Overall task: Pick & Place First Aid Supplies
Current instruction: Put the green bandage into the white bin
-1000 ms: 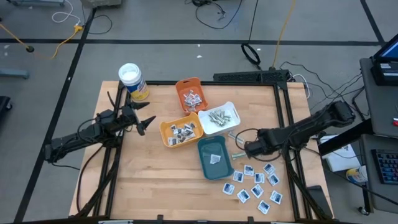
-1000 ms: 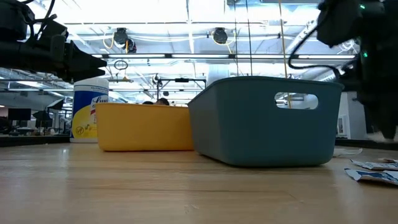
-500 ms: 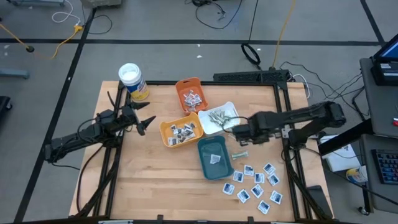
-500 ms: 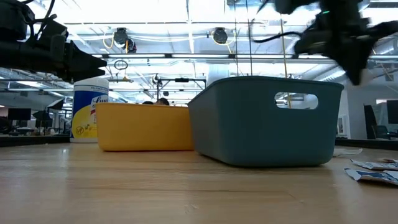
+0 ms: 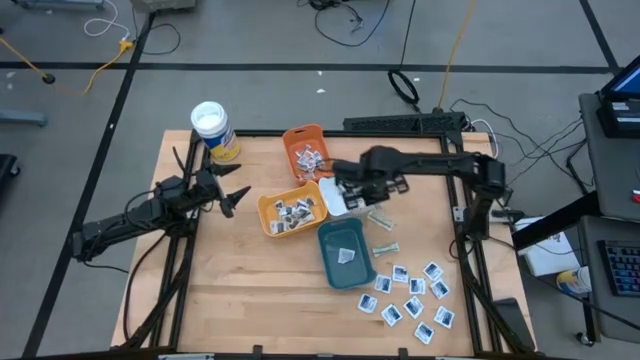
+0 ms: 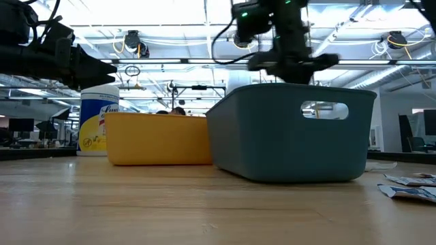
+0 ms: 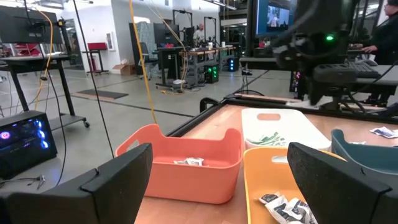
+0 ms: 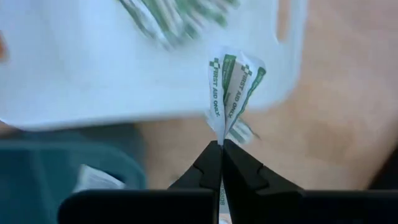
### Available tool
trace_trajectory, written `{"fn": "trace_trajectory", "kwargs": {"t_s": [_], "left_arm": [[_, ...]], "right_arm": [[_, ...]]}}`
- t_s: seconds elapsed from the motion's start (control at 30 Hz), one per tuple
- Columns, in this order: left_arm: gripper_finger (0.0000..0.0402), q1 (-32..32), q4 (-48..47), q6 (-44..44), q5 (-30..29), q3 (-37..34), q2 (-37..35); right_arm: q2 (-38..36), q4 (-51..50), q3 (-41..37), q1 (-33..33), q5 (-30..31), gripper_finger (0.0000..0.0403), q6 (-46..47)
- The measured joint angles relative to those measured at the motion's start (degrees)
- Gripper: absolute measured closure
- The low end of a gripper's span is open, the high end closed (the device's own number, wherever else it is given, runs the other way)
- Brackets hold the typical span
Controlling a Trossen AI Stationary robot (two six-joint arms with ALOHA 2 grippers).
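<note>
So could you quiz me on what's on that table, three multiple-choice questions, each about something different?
1. Where is the right gripper?
A over the white tray
B beside the white-lidded canister
C off the table

2. How many trays?
A two
B three
C four

3. The right gripper's fingers are:
A wide open
B pinched on a folded white-and-green packet
C shut on nothing

Answers: 1 A, the high view shows it above that tray; 2 C, two orange, one white, one teal; 3 B, the right wrist view shows the pinch.

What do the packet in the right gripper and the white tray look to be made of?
The packet, pinched in the right gripper, looks like thin printed paper or foil: it creases and folds. The white tray looks like smooth moulded plastic, with rounded corners and a cut-out handle.
</note>
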Motion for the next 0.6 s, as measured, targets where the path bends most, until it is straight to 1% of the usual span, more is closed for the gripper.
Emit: {"fn": "trace_trajectory", "kwargs": {"t_s": [0.13, 0.23, 0.43, 0.6], "left_arm": [[0.0023, 0.0, 0.0, 0.0, 0.0, 0.0, 0.0], [0.0023, 0.0, 0.0, 0.0, 0.0, 0.0, 0.0], [0.0023, 0.0, 0.0, 0.0, 0.0, 0.0, 0.0], [0.0023, 0.0, 0.0, 0.0, 0.0, 0.0, 0.0]], "right_arm": [[4.5, 0.7, 6.1, -2.7, 0.0, 0.0402, -3.9], [7.3, 2.1, 8.9, -4.2, -0.1, 0.0402, -6.1], [11.4, 9.3, 8.0, -5.0, -0.1, 0.0403, -8.3], [14.8, 12.6, 7.8, -5.0, 0.0, 0.0403, -9.2]]}}
